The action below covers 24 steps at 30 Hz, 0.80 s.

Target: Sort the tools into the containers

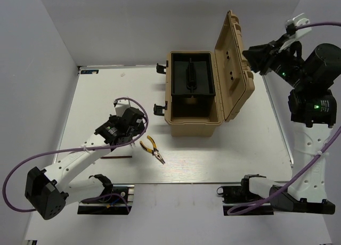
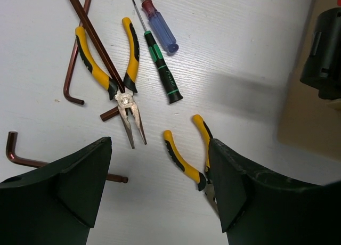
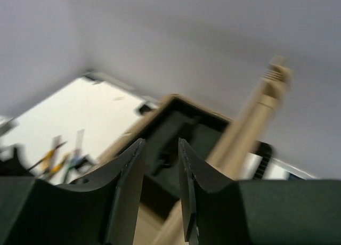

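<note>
Left gripper (image 2: pixel 160 144) jaws apart above screwdrivers (image 2: pixel 164 34) unseen overhead.

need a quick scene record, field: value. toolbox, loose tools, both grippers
toolbox: tan plastic toolbox, lid open; no tools visible inside
tools on table: larger yellow-and-black pliers, smaller yellow-and-black pliers, blue-handled screwdriver, green-and-black screwdriver, brown L-shaped hex keys
left gripper: open, empty, near smaller pliers
right gripper: slightly open, empty, in the air beside lid
</note>
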{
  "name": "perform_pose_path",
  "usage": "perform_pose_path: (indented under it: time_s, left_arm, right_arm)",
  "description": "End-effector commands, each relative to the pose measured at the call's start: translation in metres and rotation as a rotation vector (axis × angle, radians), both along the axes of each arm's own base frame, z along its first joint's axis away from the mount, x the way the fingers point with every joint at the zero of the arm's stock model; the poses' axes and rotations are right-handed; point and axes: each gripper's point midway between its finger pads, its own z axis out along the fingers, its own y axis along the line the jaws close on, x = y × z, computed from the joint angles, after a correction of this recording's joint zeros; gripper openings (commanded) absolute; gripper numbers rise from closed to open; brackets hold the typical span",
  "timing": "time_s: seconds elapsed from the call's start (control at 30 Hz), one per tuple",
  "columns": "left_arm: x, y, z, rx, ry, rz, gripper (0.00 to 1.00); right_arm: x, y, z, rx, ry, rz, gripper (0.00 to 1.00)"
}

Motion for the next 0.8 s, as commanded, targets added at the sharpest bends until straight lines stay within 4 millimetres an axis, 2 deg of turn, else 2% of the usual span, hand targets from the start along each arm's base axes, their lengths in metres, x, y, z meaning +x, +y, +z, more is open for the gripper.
perform_pose_path:
  time_s: [0.0, 0.03, 0.1, 0.13, 0.17, 0.2, 0.23, 0.27, 0.33, 0.37, 0.43, 0.47, 0.53, 0.57, 0.63, 0.7, 0.73, 0.77]
  left_arm:
    - [0.001, 0.000, -0.010, -0.011, 0.006, 0.026, 0.83]
    - [0.002, -0.001, -0.014, -0.001, 0.018, 0.026, 0.83]
    - [0.003, -0.004, -0.020, -0.005, 0.036, 0.028, 0.83]
    - [0.004, -0.006, -0.019, -0.011, 0.029, 0.028, 0.83]
    - [0.005, -0.006, -0.023, -0.001, 0.041, 0.028, 0.83]
    - [0.005, -0.006, -0.027, 0.009, 0.053, 0.029, 0.83]
    - [0.008, -0.008, -0.023, -0.003, 0.039, 0.028, 0.83]
    - [0.008, -0.009, -0.026, -0.001, 0.048, 0.035, 0.83]
    - [0.011, -0.009, -0.026, 0.010, 0.045, 0.042, 0.83]
    - [0.011, -0.009, -0.028, 0.008, 0.051, 0.049, 0.83]
    - [0.012, -0.008, -0.028, 0.014, 0.046, 0.054, 0.83]
    - [0.013, -0.009, -0.025, 0.008, 0.039, 0.054, 0.83]
    - [0.014, -0.005, -0.030, 0.036, 0.047, 0.075, 0.83]
    - [0.014, -0.004, -0.028, 0.038, 0.050, 0.075, 0.83]
    - [0.016, 0.002, -0.033, 0.069, 0.065, 0.110, 0.83]
    - [0.013, 0.008, -0.034, 0.088, 0.076, 0.144, 0.83]
    - [0.012, 0.012, -0.039, 0.097, 0.093, 0.162, 0.83]
    - [0.012, 0.012, -0.042, 0.105, 0.101, 0.162, 0.81]
  right_arm:
    - [-0.040, 0.050, 0.002, 0.015, 0.012, 0.315, 0.37]
    - [-0.046, 0.059, -0.006, 0.010, 0.031, 0.354, 0.35]
    - [-0.038, 0.061, -0.022, -0.003, 0.073, 0.336, 0.33]
    - [-0.043, 0.072, -0.029, -0.027, 0.091, 0.368, 0.33]
    - [-0.040, 0.073, -0.040, -0.060, 0.112, 0.362, 0.33]
    - [-0.022, 0.070, -0.053, -0.078, 0.152, 0.292, 0.32]
    - [-0.031, 0.084, -0.057, -0.130, 0.137, 0.334, 0.32]
    - [-0.019, 0.081, -0.069, -0.155, 0.170, 0.268, 0.32]
    - [-0.023, 0.102, -0.081, -0.213, 0.177, 0.314, 0.32]
    - [-0.012, 0.100, -0.089, -0.240, 0.191, 0.261, 0.32]
    - [-0.014, 0.115, -0.097, -0.280, 0.189, 0.279, 0.32]
    - [-0.012, 0.126, -0.108, -0.329, 0.192, 0.265, 0.32]
    - [-0.007, 0.132, -0.125, -0.385, 0.219, 0.242, 0.34]
    - [-0.011, 0.148, -0.145, -0.455, 0.230, 0.266, 0.36]
    - [-0.009, 0.151, -0.166, -0.527, 0.256, 0.237, 0.44]
    - [-0.018, 0.165, -0.196, -0.634, 0.268, 0.260, 0.58]
    - [-0.023, 0.168, -0.206, -0.664, 0.269, 0.272, 0.60]
    - [-0.023, 0.171, -0.205, -0.665, 0.252, 0.266, 0.60]
